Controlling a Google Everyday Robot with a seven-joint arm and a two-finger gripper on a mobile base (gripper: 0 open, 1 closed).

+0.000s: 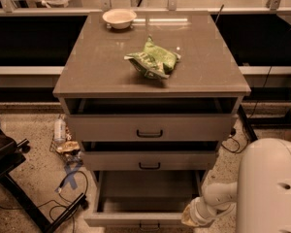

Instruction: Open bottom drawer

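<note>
The bottom drawer (140, 219) is the lowest of three grey-beige drawers in the cabinet. It stands pulled far out toward me, its plain grey inside (148, 191) showing, and its small black handle sits at the picture's lower edge. My gripper (190, 218) is at the drawer front's right end, at the end of my white arm coming in from the right. The middle drawer (149, 160) and top drawer (150, 128) are each pulled out a little.
A green crumpled bag (153, 59) and a white bowl (119, 17) sit on the cabinet top. A bottle and rubbish (63, 139) and cables (70, 178) lie on the floor left. A dark chair base (9, 178) stands at far left. My white body (271, 188) fills the lower right.
</note>
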